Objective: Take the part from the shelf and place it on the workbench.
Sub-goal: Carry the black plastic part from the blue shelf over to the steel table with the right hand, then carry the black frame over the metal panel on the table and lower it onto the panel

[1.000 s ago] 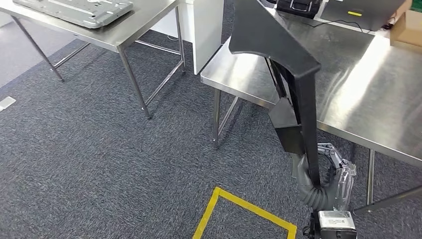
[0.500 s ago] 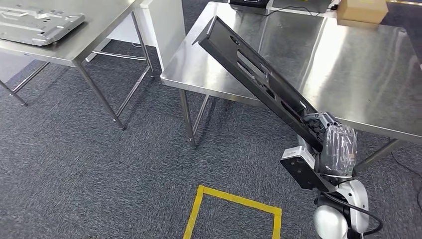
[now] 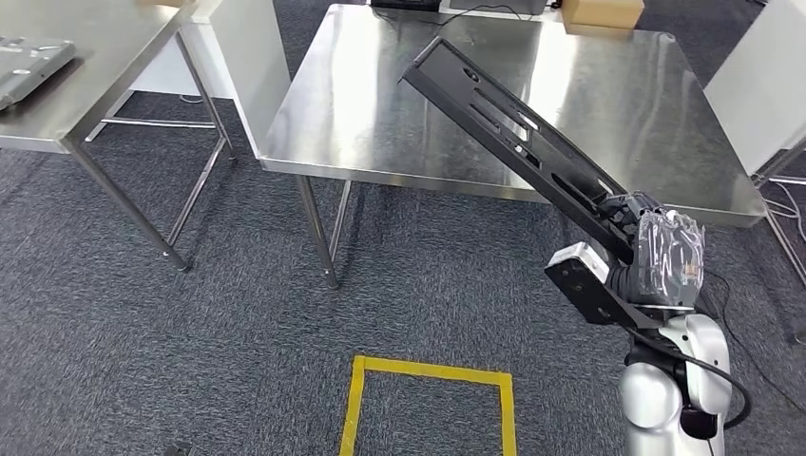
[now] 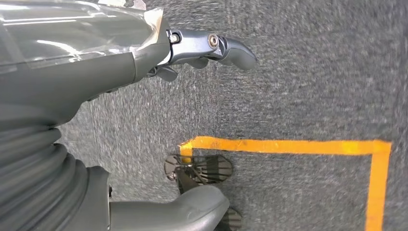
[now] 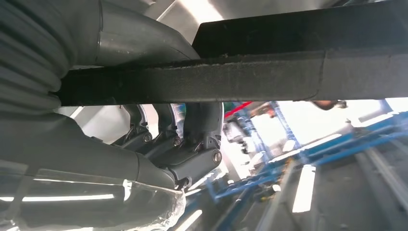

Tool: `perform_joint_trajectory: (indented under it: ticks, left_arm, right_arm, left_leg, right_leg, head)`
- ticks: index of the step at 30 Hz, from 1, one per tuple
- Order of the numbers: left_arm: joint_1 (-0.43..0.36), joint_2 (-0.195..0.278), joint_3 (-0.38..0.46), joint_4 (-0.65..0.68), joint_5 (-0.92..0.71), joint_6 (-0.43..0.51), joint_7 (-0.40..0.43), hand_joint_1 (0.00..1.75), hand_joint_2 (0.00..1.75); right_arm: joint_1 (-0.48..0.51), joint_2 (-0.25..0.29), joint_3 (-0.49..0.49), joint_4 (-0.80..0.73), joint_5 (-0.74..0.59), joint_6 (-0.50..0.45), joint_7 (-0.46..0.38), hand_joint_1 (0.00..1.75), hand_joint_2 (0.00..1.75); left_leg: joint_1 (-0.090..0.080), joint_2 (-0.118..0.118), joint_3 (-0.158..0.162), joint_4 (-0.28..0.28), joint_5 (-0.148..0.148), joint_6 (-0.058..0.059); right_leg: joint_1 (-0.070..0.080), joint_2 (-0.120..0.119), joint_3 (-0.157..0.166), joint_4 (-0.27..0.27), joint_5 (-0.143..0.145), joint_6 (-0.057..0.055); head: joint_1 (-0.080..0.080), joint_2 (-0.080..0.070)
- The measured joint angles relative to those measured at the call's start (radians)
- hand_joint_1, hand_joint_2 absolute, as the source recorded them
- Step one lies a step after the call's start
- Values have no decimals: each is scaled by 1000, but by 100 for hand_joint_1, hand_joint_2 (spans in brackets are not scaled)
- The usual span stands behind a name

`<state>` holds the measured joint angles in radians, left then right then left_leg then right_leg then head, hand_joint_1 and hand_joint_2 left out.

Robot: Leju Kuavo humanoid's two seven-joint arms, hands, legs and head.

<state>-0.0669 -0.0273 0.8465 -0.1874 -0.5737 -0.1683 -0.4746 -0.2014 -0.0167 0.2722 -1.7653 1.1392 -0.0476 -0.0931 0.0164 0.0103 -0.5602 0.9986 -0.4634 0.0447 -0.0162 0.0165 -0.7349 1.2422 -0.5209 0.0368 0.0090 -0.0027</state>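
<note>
My right hand (image 3: 654, 255) grips one end of a long black slotted part (image 3: 513, 128). The part slants up and away over the steel workbench (image 3: 380, 142), its far end held above the middle of the top. In the right wrist view the fingers (image 5: 185, 144) curl under the part's black edge (image 5: 231, 79) with the thumb on the other side. My left hand (image 4: 144, 57) hangs over the grey carpet with its fingers (image 4: 226, 48) apart and nothing in it.
A second steel table (image 3: 95, 114) stands to the left with a grey metal plate (image 3: 24, 62) on it. A cardboard box (image 3: 601, 11) and dark equipment sit at the workbench's far edge. Yellow floor tape (image 3: 428, 372) marks a square on the carpet below.
The camera has turned, so the workbench now lies more squarely ahead. The part has swung from hanging steeply to slanting out over the bench, still in my right hand.
</note>
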Motion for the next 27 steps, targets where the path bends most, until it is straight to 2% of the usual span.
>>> perform_joint_trajectory:
  ticks: [1,2,3,5,6,7,8,11,24,26,27]
  left_arm:
    - [0,0,-1,0,-4,-1,0,0,175]
    - [0,0,-1,0,-6,-2,0,0,175]
    - [-2,0,-2,0,-9,-3,0,0,175]
    - [-6,0,-2,0,-14,-6,0,0,175]
    - [-9,0,-2,0,-17,-7,0,0,175]
    - [-11,0,-3,0,-19,-8,0,0,175]
    - [-13,0,-3,0,-21,-8,0,0,175]
    - [-13,3,-3,0,-25,-10,0,0,175]
    - [-13,19,-3,0,-26,-11,0,0,175]
    - [-14,20,-3,0,-26,-11,0,0,175]
    - [-14,20,-3,0,-26,-10,0,0,175]
  right_arm:
    - [-12,-4,-3,21,-1,8,4,175,175]
    - [-26,-7,-6,45,-5,17,7,175,175]
    - [-41,-10,-10,70,-12,24,9,175,175]
    - [-74,-12,-21,115,-30,33,5,175,175]
    - [-87,-13,-25,133,-38,33,2,175,175]
    - [-97,-15,-28,149,-42,31,-3,175,175]
    - [-104,-16,-30,164,-44,30,-6,175,175]
    - [-113,-19,-32,200,-47,26,-12,175,175]
    - [-138,-20,-29,276,-47,15,-29,175,175]
    - [-144,-21,-28,281,-48,11,-31,175,175]
    - [-146,-22,-27,284,-49,8,-31,175,175]
  left_leg:
    - [-1,11,-1,0,0,0]
    - [-1,20,-1,1,0,0]
    - [-1,28,-1,1,-1,-1]
    - [-3,39,1,2,-2,-6]
    - [-4,43,1,3,-2,-10]
    - [-7,44,0,4,-3,-14]
    - [-8,44,-2,5,-3,-13]
    - [-5,39,-3,4,1,0]
    - [-5,38,1,-9,5,-4]
    - [1,38,11,-25,12,-4]
    - [5,38,15,-30,15,-4]
  right_leg:
    - [0,-4,-15,37,-9,3]
    - [-1,-7,-11,36,-4,9]
    - [-2,-9,16,-7,14,16]
    - [-4,-20,100,-151,59,25]
    - [-3,-24,132,-207,74,23]
    - [-3,-27,150,-239,81,19]
    - [-2,-28,154,-247,83,15]
    - [-3,-27,155,-249,86,12]
    - [-4,-30,154,-248,85,14]
    - [-2,-28,134,-207,64,13]
    - [-3,-26,108,-157,43,12]
  head:
    - [0,0]
    - [0,0]
    - [0,0]
    - [0,0]
    - [0,0]
    - [0,0]
    - [-1,0]
    - [-2,0]
    - [-2,0]
    - [-1,0]
    - [0,0]
